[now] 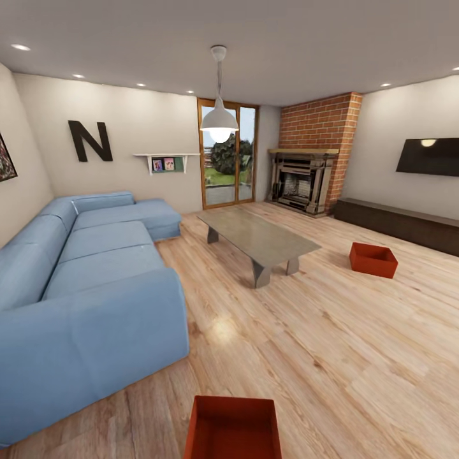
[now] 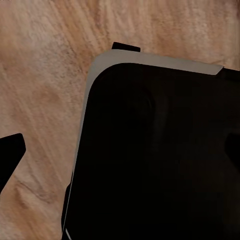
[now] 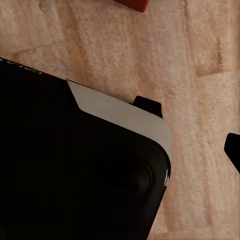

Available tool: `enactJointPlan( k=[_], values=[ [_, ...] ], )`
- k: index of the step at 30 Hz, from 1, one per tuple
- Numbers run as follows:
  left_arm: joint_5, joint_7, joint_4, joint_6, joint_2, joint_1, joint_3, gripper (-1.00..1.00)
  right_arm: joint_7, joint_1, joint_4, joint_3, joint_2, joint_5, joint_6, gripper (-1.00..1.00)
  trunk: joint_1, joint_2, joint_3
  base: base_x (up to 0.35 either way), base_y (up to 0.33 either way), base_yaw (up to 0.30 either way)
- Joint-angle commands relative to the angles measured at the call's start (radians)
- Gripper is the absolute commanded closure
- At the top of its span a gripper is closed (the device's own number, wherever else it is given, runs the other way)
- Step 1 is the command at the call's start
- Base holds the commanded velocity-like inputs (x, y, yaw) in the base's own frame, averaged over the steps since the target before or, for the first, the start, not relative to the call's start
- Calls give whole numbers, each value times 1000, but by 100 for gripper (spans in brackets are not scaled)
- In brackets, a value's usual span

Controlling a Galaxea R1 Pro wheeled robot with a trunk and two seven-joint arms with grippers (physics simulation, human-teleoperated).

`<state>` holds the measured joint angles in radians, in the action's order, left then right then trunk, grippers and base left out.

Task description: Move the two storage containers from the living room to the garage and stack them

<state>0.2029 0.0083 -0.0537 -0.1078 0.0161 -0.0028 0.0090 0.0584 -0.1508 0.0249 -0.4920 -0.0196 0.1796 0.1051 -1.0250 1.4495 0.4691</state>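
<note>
Two red-orange open-top storage containers stand on the light wood floor of the living room. One container (image 1: 234,426) is right in front of me at the lower edge of the head view. The other container (image 1: 373,259) sits farther off to the right, past the grey low table (image 1: 261,237). A red corner of a container (image 3: 134,3) shows in the right wrist view. One dark fingertip (image 2: 9,156) of my left gripper and one fingertip (image 3: 233,149) of my right gripper sit at the picture edges, wide of centre, with nothing held.
A large blue sectional sofa (image 1: 83,287) fills the left side. The brick fireplace (image 1: 306,178) and a glass door (image 1: 228,156) are at the back, and a dark low cabinet (image 1: 401,223) runs along the right wall. My black base (image 2: 160,155) hangs over wood planks in both wrist views.
</note>
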Motion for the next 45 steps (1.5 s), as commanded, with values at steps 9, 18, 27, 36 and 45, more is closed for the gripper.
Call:
enactJointPlan(
  k=[9, 18, 27, 36, 45],
  values=[
    [4, 1, 0, -3, -1, 0, 0, -100, 4, -1, 3, -7, 0, 11, 5, -100, 0, 0, 1, 8, 0, 0],
    [4, 1, 0, -3, -1, -1, 0, -100, 4, -1, 3, -7, 0, 11, 5, -100, 0, 0, 1, 0, 0, -37],
    [4, 1, 0, -3, -1, -1, 0, -100, 4, -1, 3, -7, 0, 12, 5, -100, 0, 0, 1, 0, 0, -70],
    [4, 1, 0, -3, -1, 0, 0, -100, 5, -1, 3, -8, 0, 8, 4, -100, 0, 0, 1, 0, 0, -2],
    [4, 1, 0, -3, -1, 0, 0, -100, 5, -1, 3, -8, -1, 10, 4, -100, 0, 0, 1, 0, 0, 0]
  ],
)
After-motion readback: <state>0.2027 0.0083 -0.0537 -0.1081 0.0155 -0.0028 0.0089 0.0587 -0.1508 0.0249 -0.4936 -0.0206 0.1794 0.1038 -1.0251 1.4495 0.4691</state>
